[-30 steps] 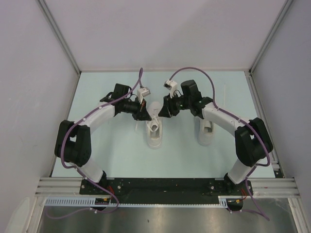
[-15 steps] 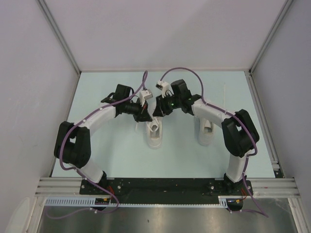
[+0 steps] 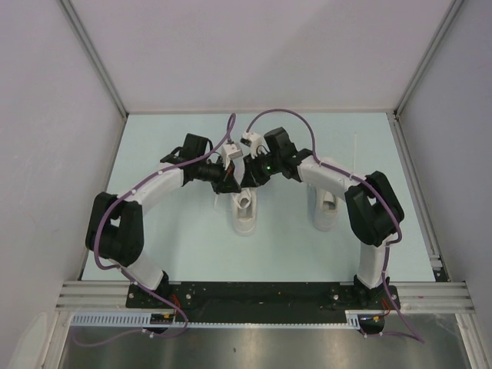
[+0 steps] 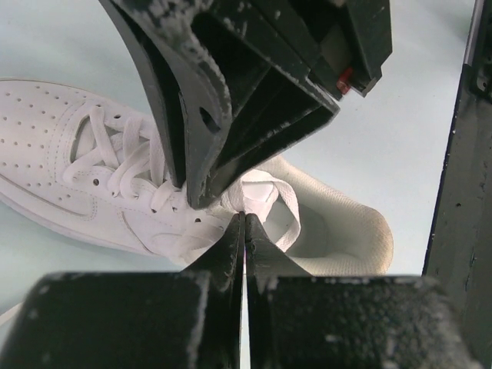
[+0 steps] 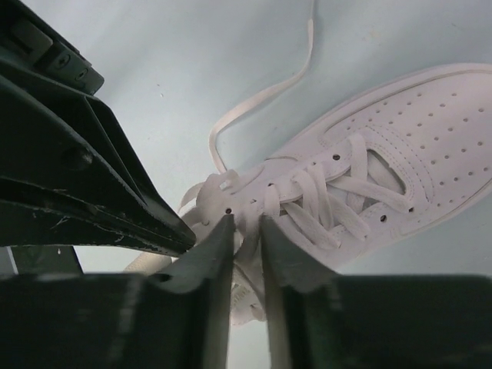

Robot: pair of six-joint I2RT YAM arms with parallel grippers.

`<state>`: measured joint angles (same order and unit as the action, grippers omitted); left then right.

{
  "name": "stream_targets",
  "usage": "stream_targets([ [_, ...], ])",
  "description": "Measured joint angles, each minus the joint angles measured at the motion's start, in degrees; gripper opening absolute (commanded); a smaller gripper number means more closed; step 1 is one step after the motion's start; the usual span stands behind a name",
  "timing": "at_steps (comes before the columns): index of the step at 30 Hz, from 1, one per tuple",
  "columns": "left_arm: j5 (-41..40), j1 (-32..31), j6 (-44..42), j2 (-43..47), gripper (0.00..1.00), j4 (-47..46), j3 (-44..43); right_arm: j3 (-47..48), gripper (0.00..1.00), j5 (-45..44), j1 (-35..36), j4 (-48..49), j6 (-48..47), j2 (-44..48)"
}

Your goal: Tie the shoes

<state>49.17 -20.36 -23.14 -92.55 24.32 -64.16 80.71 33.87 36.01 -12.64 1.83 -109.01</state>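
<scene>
Two white sneakers stand on the pale blue table: the left shoe (image 3: 246,219) and the right shoe (image 3: 326,211). Both grippers meet over the left shoe's laces. My left gripper (image 3: 231,183) has its jaws pressed together at a white lace loop (image 4: 269,198) by the tongue, and seems to pinch it. My right gripper (image 3: 247,180) is closing on a lace (image 5: 247,231) at the top eyelets, jaws a lace-width apart. The left shoe also shows in the left wrist view (image 4: 69,161) and the right wrist view (image 5: 400,161). The grippers hide the shoe's toe from above.
A loose lace end (image 5: 261,96) trails from the left shoe over the table. A thin lace (image 3: 355,154) lies beyond the right shoe. The right gripper's fingers (image 4: 231,100) hang close over the left gripper. White walls with metal posts enclose the table.
My right arm has edged slightly left and lowered its gripper beside the left gripper over the laces. My left gripper has stayed almost in place.
</scene>
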Motion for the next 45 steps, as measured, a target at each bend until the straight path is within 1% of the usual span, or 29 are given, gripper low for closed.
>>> stream_targets([
  [2, 0.00, 0.00, -0.07, 0.00, 0.00, 0.02, -0.02, 0.11, 0.07, 0.26, 0.04, -0.37, -0.33, 0.00],
  [3, -0.04, -0.04, -0.07, 0.00, 0.00, 0.04, -0.02, 0.13, 0.02, 0.46, 0.04, -0.44, -0.33, 0.00],
  [4, -0.09, -0.04, -0.11, 0.00, 0.00, 0.07, 0.00, 0.17, 0.00, 0.52, 0.04, -0.44, -0.37, 0.00],
  [11, -0.09, -0.04, -0.59, 0.02, 0.00, 0.20, 0.00, 0.22, 0.00, 1.03, -0.92, 0.44, 1.29, 0.09],
  [18, -0.37, -0.11, -0.98, 0.31, 0.00, 0.22, 0.11, 0.22, 0.00, 1.64, -4.04, 2.36, 5.38, 1.42],
  [20, -0.37, -0.11, -1.01, 0.33, 0.00, 0.22, 0.13, 0.22, 0.03, 1.95, -4.70, 2.75, 6.23, 1.81],
  [21, -0.39, -0.11, -1.07, 0.33, 0.00, 0.22, 0.13, 0.22, 0.00, 2.23, -4.90, 2.95, 6.60, 1.97],
  [29, -0.44, -0.11, -1.49, 0.42, 0.00, 0.26, 0.20, 0.22, 0.00, 3.26, -5.18, 3.63, 8.46, 2.01],
  [33, -0.68, -0.11, -2.56, 0.74, 0.01, 0.46, 0.35, 0.22, 0.00, 3.45, -7.61, 3.78, 9.20, 2.75],
  [36, -1.05, -0.11, -3.98, 1.38, 0.07, 0.55, 0.66, 0.22, 0.00, 4.07, -10.25, 3.82, 9.86, 4.07],
  [37, -1.11, -0.11, -4.37, 1.62, 0.14, 0.76, 0.68, 0.22, 0.00, 4.15, -11.39, 3.78, 10.01, 4.48],
  [39, -1.01, -0.09, -4.92, 2.10, 0.25, 1.62, 0.68, 0.22, 0.00, 4.44, -13.07, 3.50, 10.03, 5.42],
  [40, -0.83, 0.31, -5.11, 2.36, 0.34, 2.01, 0.68, 0.22, 0.00, 4.57, -13.60, 3.23, 9.99, 5.86],
  [43, -0.20, 1.73, -5.75, 3.41, 0.40, 2.91, 0.68, 0.22, 0.00, 5.25, -13.77, 2.45, 9.75, 6.73],
  [45, -0.31, 3.28, -8.83, 4.46, 0.42, 4.28, 0.70, 0.22, 0.00, 5.92, -13.55, 1.79, 9.51, 6.93],
])
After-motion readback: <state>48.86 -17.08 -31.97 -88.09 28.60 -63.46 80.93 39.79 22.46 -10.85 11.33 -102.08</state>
